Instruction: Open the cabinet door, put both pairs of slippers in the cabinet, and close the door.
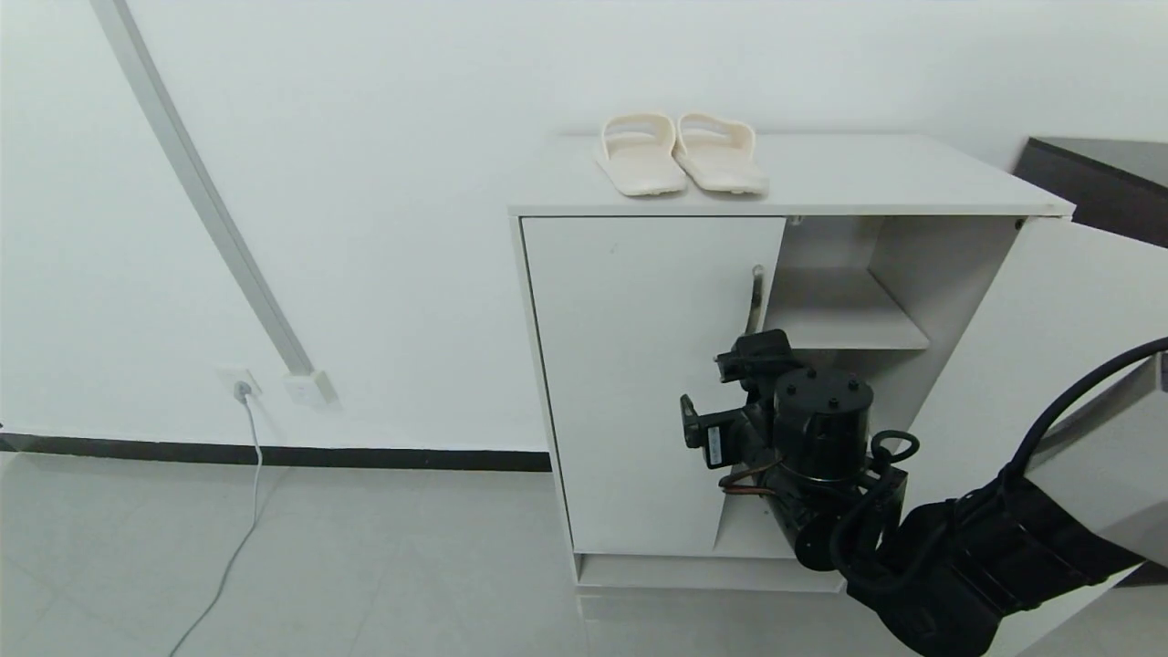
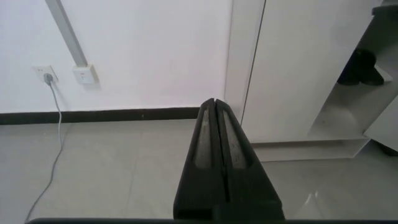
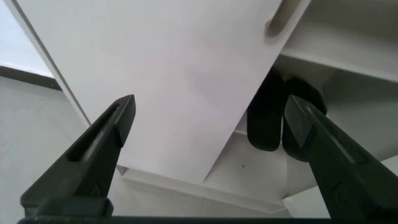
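Observation:
A white cabinet (image 1: 867,173) stands against the wall with its left door (image 1: 639,365) shut and its right door (image 1: 1031,365) swung open. A cream pair of slippers (image 1: 680,155) lies on its top. A black pair of slippers (image 3: 264,127) sits in the lower compartment under the shelf (image 1: 839,315), and it shows again as the black pair (image 2: 364,68) from the left wrist. My right arm (image 1: 821,429) hangs before the opening. The right gripper (image 3: 210,106) is open and holds nothing, a short way out from the black pair. Over the floor left of the cabinet, my left gripper (image 2: 214,104) is shut and holds nothing.
The shut door's handle (image 1: 756,297) runs along its inner edge, close to my right arm. A wall socket with a grey cable (image 1: 242,392) sits at the left, under a slanted conduit (image 1: 201,192). Dark furniture (image 1: 1095,182) stands right of the cabinet. Grey floor (image 1: 319,566) lies open at the left.

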